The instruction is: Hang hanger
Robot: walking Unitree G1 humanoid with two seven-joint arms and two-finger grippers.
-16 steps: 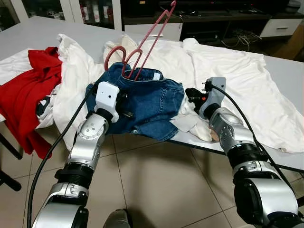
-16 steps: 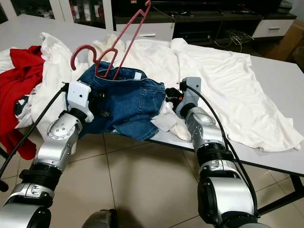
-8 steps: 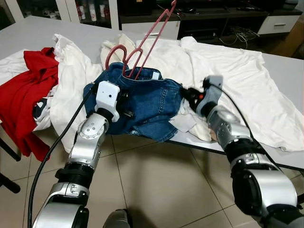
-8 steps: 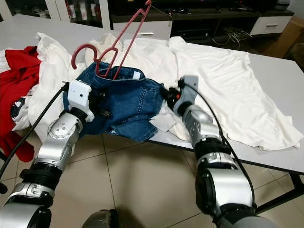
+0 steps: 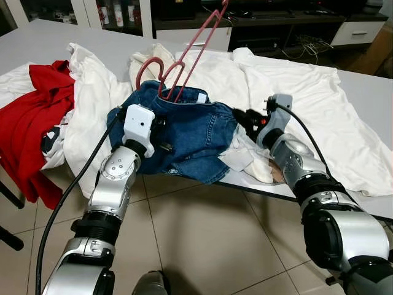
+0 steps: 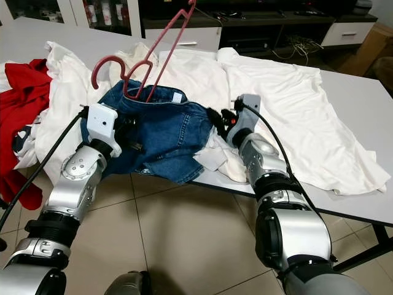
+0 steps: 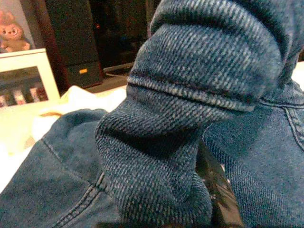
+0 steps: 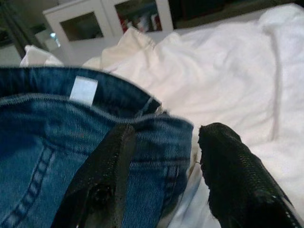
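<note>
Grey table point(image 5: 49, 43), one pink hanger point(image 5: 184, 64) in one denim garment point(image 5: 190, 132), left gripper point(image 5: 161, 136) clamping denim, right gripper point(image 8: 164, 156) spread apart.

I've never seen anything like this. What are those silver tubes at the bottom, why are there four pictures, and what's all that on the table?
The silver tubes are the two arms of a walking humanoid robot; each ends in a gripper with two long black fingers. Two pictures come from a camera pair on its head, looking down; the other two come from small cameras on its wrists, looking along the fingers.

On the grey table lie white clothes, a red garment and a pair of blue jeans. A pink hanger sticks up out of the jeans' waistband.

The left gripper is buried in a fold of the denim and seems to be clamped on it. The right gripper is open, its fingers apart at the jeans' waistband edge, one finger over the denim and the other over the white cloth.
</note>
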